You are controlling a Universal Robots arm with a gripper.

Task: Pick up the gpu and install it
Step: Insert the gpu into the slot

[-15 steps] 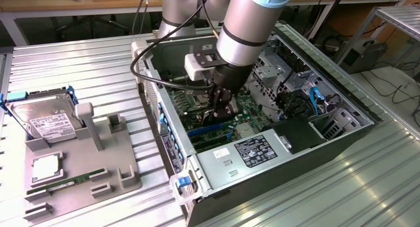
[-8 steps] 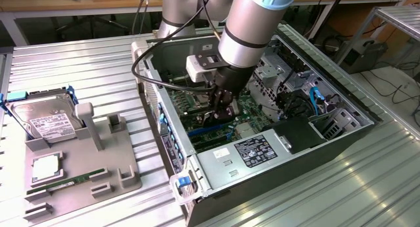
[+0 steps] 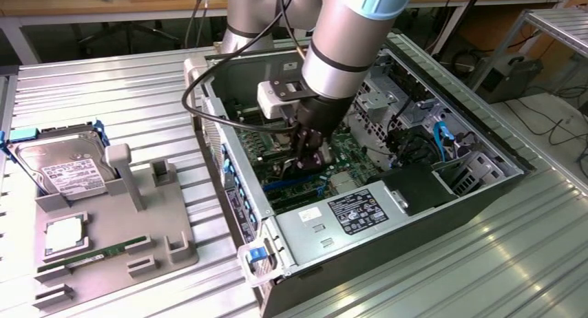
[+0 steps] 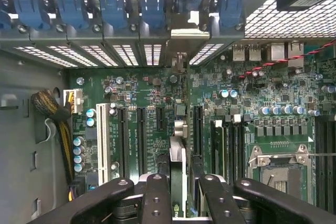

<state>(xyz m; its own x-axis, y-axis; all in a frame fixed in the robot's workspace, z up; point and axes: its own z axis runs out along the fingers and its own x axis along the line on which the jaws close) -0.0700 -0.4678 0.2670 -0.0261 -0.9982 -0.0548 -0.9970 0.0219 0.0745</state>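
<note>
Inside the open PC case, fingers gripping gpu; label writing illegible.

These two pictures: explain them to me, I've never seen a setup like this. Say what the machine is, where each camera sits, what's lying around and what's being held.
The machine is a robot arm with a gripper at its tip. The exterior view looks down from off the arm at an open computer case lying on a ribbed metal table. The wrist view comes from a camera on the arm's wrist, looking past the gripper at the motherboard inside.

The gripper holds the gpu, a thin card seen edge-on, over the board's slots.

Toward the exterior view's left, a grey tray carries a hard drive, a square chip and a green memory stick.
</note>
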